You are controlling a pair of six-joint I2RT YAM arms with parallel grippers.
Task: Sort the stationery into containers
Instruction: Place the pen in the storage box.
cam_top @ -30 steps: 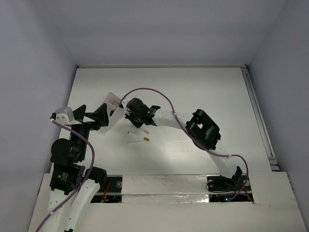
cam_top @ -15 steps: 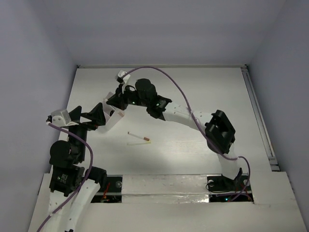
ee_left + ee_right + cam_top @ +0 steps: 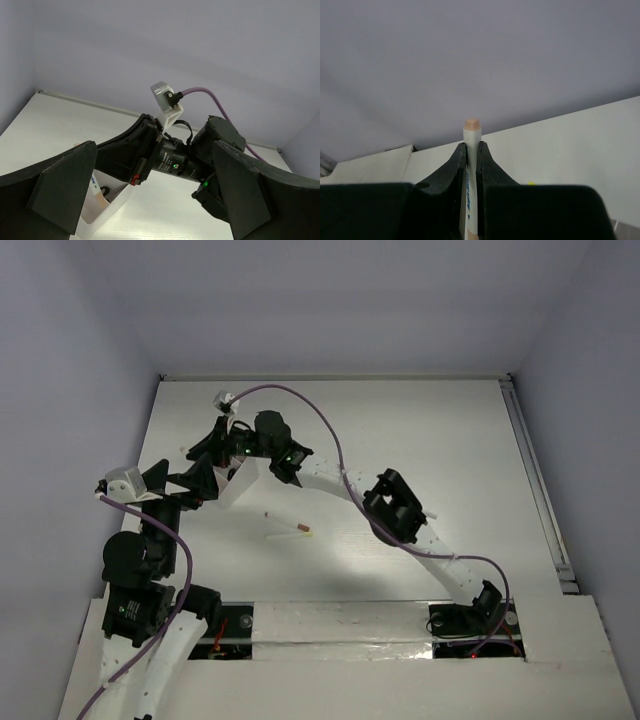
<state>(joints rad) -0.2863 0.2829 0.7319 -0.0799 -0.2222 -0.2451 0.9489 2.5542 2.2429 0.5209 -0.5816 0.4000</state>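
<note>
White pen [image 3: 471, 136], pale pink at its tip and with blue print on the barrel, is pinched flat between the right jaws with the tip sticking out beyond them. In the top view these jaws sit at the far-left of the surface, at the far end of the translucent compartment box [image 3: 243, 476]. The left wrist view shows them just above the box's rim, with the white wrist camera [image 3: 166, 96] and its purple cable on top.

The left jaws are spread wide with nothing between them. Whether either one touches the box cannot be told. Over the box the held pen's lower end with blue print [image 3: 97, 189] shows.

The step looks like dropping the held pen into the box. It would go best with the tip angled down into that same compartment and the barrel brought inside the thin walls before the pinch is let go. A long pen released across a wall would likely bridge it or roll out. The two arms are close, so a slow approach seems wise.

Nearer and to the right, the farther pen [image 3: 281, 520] and the nearer pen [image 3: 280, 535] lie loose on the white surface [image 3: 430, 440], meeting at their right ends. Plain lilac-grey walls close in the far, left and right sides. A rail [image 3: 536, 485] runs along the right edge.
</note>
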